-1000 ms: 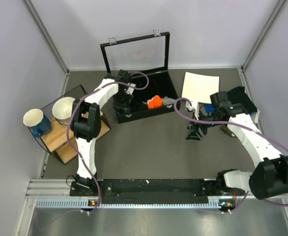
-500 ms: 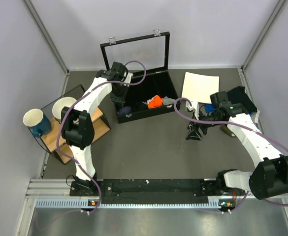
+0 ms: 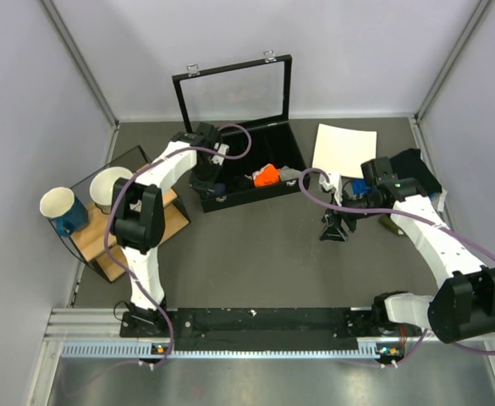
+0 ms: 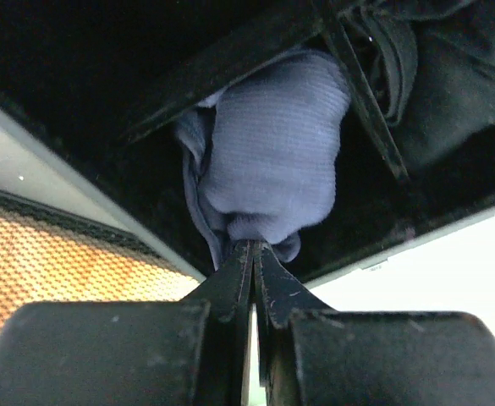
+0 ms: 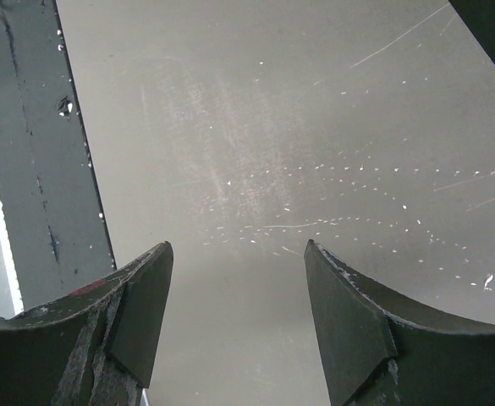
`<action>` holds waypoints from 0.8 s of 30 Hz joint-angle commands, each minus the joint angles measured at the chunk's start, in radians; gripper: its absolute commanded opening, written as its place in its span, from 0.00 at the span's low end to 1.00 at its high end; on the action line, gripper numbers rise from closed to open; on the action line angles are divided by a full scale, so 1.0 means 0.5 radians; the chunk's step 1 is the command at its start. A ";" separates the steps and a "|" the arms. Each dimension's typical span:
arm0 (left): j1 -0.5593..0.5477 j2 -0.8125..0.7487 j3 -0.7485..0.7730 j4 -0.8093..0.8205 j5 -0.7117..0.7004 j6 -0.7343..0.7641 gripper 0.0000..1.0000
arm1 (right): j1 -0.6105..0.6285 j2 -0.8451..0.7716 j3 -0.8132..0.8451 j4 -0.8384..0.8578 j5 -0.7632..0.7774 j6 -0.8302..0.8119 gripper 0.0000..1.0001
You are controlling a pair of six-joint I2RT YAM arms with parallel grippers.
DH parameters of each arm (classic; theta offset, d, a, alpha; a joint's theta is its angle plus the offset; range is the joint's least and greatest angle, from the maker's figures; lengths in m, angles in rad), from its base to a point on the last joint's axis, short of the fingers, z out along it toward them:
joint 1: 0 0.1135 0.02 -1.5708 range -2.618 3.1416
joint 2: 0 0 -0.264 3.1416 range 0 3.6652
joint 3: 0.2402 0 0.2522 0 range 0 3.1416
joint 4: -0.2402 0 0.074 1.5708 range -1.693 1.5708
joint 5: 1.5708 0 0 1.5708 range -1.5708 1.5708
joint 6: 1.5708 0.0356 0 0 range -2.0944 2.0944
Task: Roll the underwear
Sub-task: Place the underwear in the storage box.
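Note:
In the left wrist view my left gripper (image 4: pixel 253 245) is shut on a bunched fold of blue ribbed fabric, the underwear (image 4: pixel 272 161). The fabric lies in the front left compartment of the open black case (image 4: pixel 230 68). No beige waistband shows. In the top view my left gripper (image 3: pixel 206 180) reaches down into the case's (image 3: pixel 255 193) front left corner and hides part of the underwear. My right gripper (image 3: pixel 336 228) is open and empty, low over the bare table; it also shows in the right wrist view (image 5: pixel 237 245).
A small orange cloth (image 3: pixel 266 175) and a grey cloth (image 3: pixel 288 174) lie in the case, whose glass lid (image 3: pixel 234 89) stands open. A white sheet (image 3: pixel 344 150) and dark items (image 3: pixel 416 165) lie far right. Two cups (image 3: pixel 61 207) stand on a wooden rack at the left.
My left wrist swung back toward the case's lid, showing the blue cloth, then came forward again over the case's front left corner. The right arm has not moved.

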 commanded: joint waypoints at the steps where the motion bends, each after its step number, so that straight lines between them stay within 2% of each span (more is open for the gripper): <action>1: 0.008 0.148 -0.040 -0.016 -0.002 0.017 0.05 | -0.010 -0.029 -0.014 0.016 -0.035 -0.018 0.65; 8: 0.012 0.246 0.025 -0.013 0.050 0.008 0.07 | -0.010 -0.044 -0.020 0.016 -0.023 -0.021 0.65; 10: 0.012 0.133 0.003 0.032 0.023 0.001 0.14 | -0.013 -0.050 -0.027 0.016 -0.032 -0.027 0.65; 15: 0.012 -0.271 -0.064 0.088 0.050 -0.017 0.21 | -0.010 -0.099 -0.033 0.016 -0.038 -0.064 0.65; 22: 0.012 -0.769 -0.233 0.223 0.271 -0.026 0.29 | -0.010 -0.314 0.065 0.010 0.071 -0.028 0.66; 24: 0.012 -0.937 -0.319 0.299 0.363 0.001 0.31 | -0.013 -0.369 0.148 0.010 0.160 0.021 0.70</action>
